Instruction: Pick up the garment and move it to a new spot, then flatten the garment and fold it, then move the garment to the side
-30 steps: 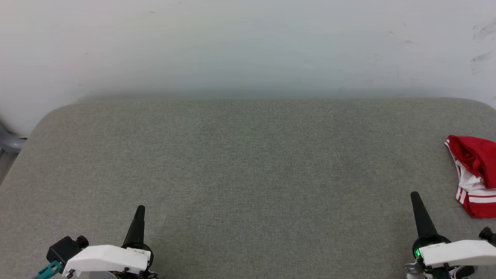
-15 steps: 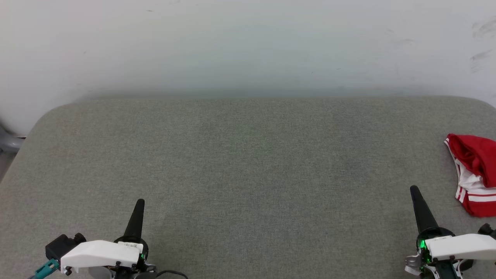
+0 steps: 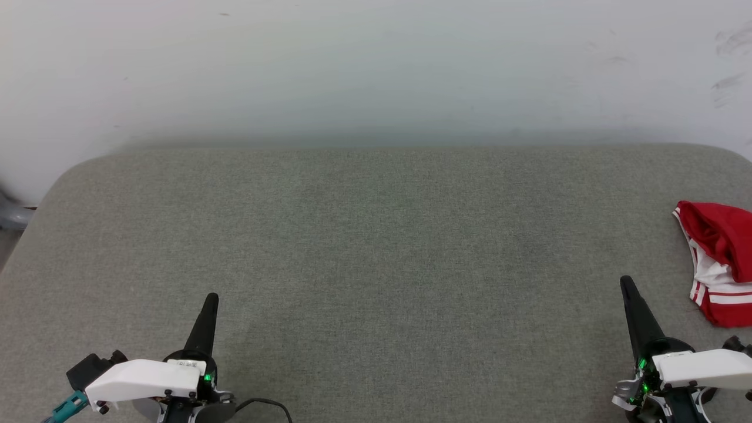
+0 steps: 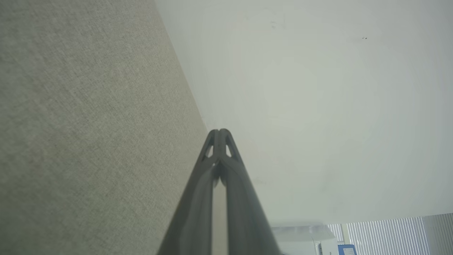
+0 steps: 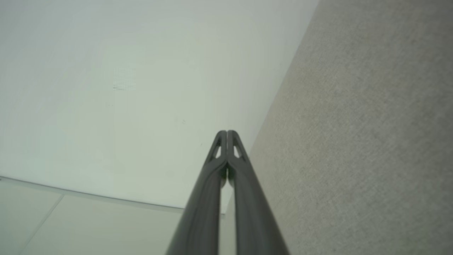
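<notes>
Right hand closed, nr crumpled red/white striped garment.

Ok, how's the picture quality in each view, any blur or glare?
Head view: soft even light, sharp, no glare, garment cut off by the right edge. Left wrist view: fingers blur near the lens. Right wrist view: fingers likewise blurred low down.

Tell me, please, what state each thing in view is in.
T-shirt: crumpled in a heap, unheld, at the right edge of the grey padded surface.
left gripper: shut, empty, far from the T-shirt.
right gripper: shut, empty, beside the T-shirt, not touching it.
</notes>
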You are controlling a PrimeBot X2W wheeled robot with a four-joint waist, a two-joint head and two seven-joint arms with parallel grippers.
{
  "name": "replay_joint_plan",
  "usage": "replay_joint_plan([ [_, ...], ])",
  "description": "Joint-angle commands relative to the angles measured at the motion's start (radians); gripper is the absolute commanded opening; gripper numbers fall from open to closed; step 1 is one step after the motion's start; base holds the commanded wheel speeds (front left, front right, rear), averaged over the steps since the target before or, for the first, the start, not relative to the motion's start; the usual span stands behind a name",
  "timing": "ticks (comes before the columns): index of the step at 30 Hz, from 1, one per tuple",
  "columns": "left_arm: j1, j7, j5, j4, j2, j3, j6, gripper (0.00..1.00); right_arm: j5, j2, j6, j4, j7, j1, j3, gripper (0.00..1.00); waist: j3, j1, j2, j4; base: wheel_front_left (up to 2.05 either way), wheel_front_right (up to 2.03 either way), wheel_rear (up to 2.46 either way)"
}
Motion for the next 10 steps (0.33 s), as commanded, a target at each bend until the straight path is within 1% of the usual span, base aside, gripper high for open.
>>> replay_joint_plan([
  [1,-0.018,0.006,-0.023,-0.001,0.000,0.006,-0.005,0.00,0.023,-0.002,0.000,0.001,0.005,-0.018,-0.003,0.00,0.000,0.0000,0.0000,0.000,0.00,0.00,0.00],
  [10,-0.031,0.025,-0.097,0.006,-0.001,0.013,-0.013,0.00,0.092,0.000,0.000,0.011,0.025,-0.029,-0.007,0.00,0.003,0.0000,0.0000,-0.002,0.00,0.00,0.00],
])
